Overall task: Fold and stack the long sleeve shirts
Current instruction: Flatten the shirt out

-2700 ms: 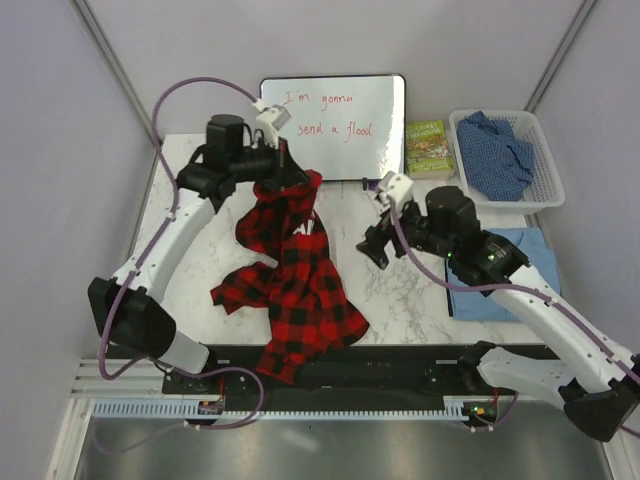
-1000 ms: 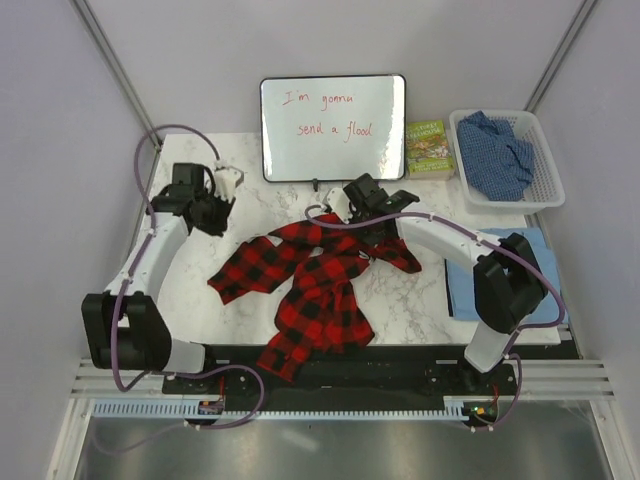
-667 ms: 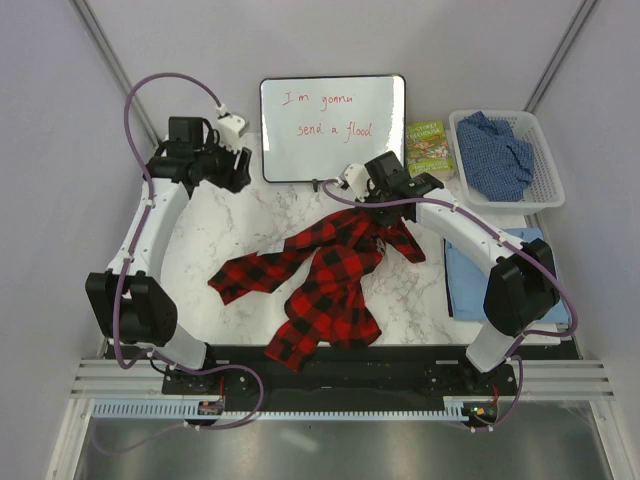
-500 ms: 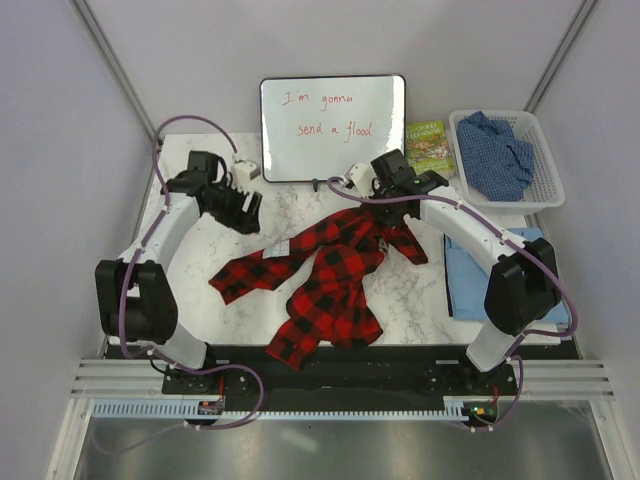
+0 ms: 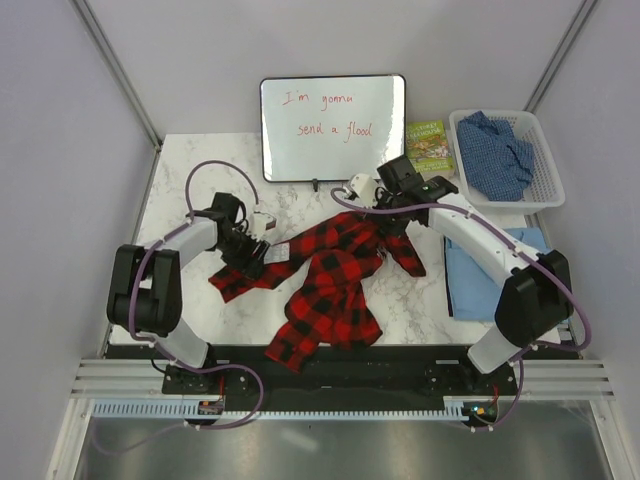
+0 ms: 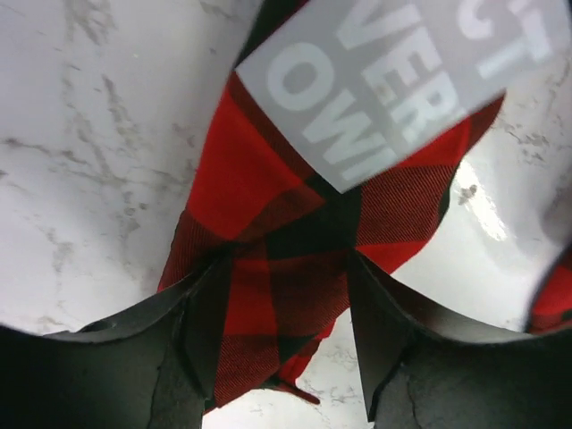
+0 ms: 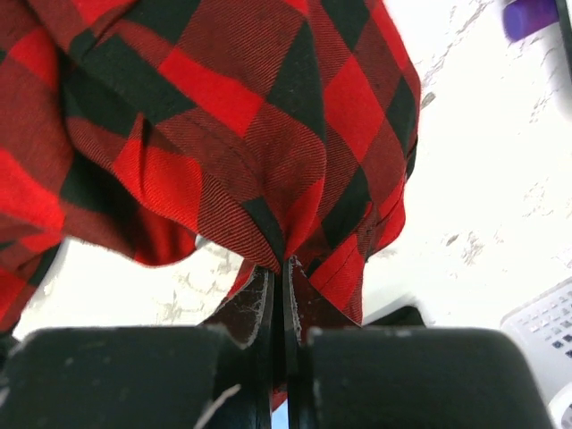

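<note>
left gripper (image 6: 284, 304): jaws spread, straddling a flannel edge just below the white lettering (image 6: 384, 80); nothing clamped yet
flannel (image 5: 325, 275): bunched and twisted mid-table; one strip runs left to the left gripper, another reaches the near edge of the table (image 5: 200, 180)
right gripper (image 7: 279, 268): jaws pinched tight on a fold of flannel, near the foot of the whiteboard (image 5: 333, 125)
step (my read): spreading the flannel flat; no fold started
how to do it well: close the left jaws on one layer only, at the hem; draw the two grips apart low over the table so the twist drops out; keep the right pinch firm; watch that the near strip doesn't slide off the edge
light blue shirt (image 5: 490, 285): lying flat at the table's right side, partly under the right arm; looks already folded
speckled shirt (image 5: 498, 150): heaped in the basket (image 5: 545, 198), far right
count: shirts 3 (1 flannel, 1 light blue, 1 speckled); baskets 1; whiteboards 1; book (image 5: 430, 147) 1; grippers 2
</note>
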### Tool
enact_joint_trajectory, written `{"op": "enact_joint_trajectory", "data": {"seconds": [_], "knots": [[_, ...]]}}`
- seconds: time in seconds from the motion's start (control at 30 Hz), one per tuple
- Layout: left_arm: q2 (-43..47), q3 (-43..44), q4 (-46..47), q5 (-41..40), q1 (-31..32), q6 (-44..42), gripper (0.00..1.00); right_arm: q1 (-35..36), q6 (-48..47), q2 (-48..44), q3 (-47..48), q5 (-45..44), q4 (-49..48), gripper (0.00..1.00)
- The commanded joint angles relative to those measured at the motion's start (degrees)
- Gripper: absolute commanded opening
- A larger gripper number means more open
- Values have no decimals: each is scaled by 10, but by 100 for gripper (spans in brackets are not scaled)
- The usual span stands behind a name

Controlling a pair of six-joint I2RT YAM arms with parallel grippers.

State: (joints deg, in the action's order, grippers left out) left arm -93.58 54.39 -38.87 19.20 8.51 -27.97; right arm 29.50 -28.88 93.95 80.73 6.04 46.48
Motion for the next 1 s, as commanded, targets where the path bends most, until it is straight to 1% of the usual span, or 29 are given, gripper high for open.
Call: {"op": "enact_joint_trajectory", "data": {"seconds": [0.0,0.03,0.07,0.1,0.13,0.17,0.2,0.23,0.27,0.3,0.33,0.37,0.4,0.43,0.47,0.5,0.53,0.57,0.6,0.63,0.67,0.7,0.73,0.77,0.83,0.87,0.9,0.97], "knots": [[8,-11,95,-90,-3,22,72,0,-43,-76,-41,34,25,0],[13,-14,100,-89,-3,23,78,0,-45,-83,-49,34,25,0],[9,-13,100,-87,-2,22,80,1,-46,-90,-60,38,27,0],[1,-10,96,-80,-1,22,75,1,-49,-91,-63,46,31,0],[-6,-7,90,-70,0,20,63,0,-47,-93,-67,48,33,2],[-16,1,83,-64,0,17,49,0,-46,-97,-73,49,34,4],[-14,5,79,-51,0,17,18,0,-43,-97,-74,49,35,9],[-7,11,63,-40,0,16,7,-3,-43,-99,-73,56,40,29],[7,33,55,-31,0,12,2,-6,-39,-107,-66,64,42,45],[41,48,48,-16,0,13,2,-15,-36,-112,-60,71,42,61],[61,68,21,1,0,15,2,-19,-26,-117,-52,88,39,81],[78,112,12,14,1,20,2,-22,-18,-123,-32,97,34,87],[102,137,4,28,4,28,2,-24,-9,-124,-21,106,30,95],[109,162,-15,49,6,35,2,-24,19,-124,-12,120,11,97],[112,218,-23,67,8,53,2,-23,33,-126,0,149,-3,98],[115,243,-25,93,10,68,2,-24,48,-127,2,171,-21,98],[113,267,-28,112,11,80,2,-24,77,-131,-1,188,-72,98],[110,316,-36,123,12,105,2,-23,91,-142,-19,222,-105,98],[107,339,-38,138,15,117,2,-21,105,-148,-31,231,-141,98],[100,360,-38,152,15,127,2,-16,119,-154,-44,234,-220,98],[96,401,-40,168,15,142,2,-6,144,-159,-66,241,-257,98],[95,418,-41,181,21,151,2,2,151,-159,-72,238,-289,98],[89,450,-40,192,22,165,2,13,160,-156,-78,226,-347,98],[87,466,-40,208,21,171,2,34,167,-147,-77,214,-372,98],[82,505,-39,218,29,186,2,50,164,-130,-66,199,-413,98],[79,519,-40,225,30,190,2,70,145,-113,-61,192,-418,98],[77,529,-40,232,33,193,2,82,141,-103,-58,161,-427,98],[69,557,-40,225,39,201,2,93,155,-79,-50,162,-442,98]]}}
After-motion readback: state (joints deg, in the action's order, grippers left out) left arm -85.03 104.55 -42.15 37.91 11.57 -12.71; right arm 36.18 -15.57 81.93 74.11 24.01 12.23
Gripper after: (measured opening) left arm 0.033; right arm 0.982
